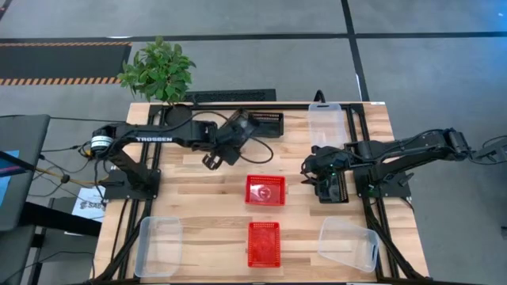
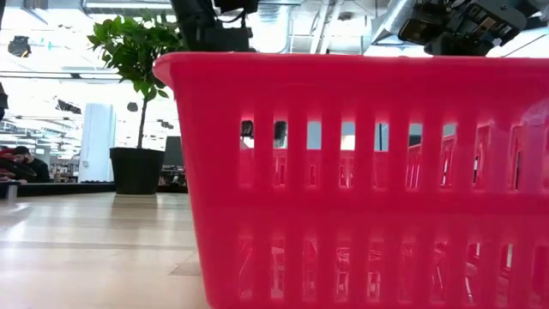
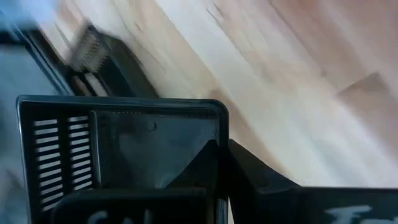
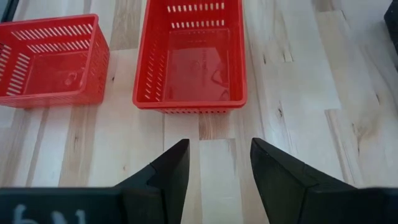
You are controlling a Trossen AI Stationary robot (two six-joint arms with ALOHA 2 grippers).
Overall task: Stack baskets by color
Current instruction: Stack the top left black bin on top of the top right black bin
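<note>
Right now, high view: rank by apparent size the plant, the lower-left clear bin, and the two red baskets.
1. plant
2. lower-left clear bin
3. upper red basket and lower red basket: these look about alike, so they are not ranked.

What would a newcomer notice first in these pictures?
Two red baskets sit near the table's middle, one closer to the arms and one toward the near edge, filling the low view. The left hand is shut on a black basket, left of the middle. The right hand is open over bare wood, facing the red baskets.
</note>
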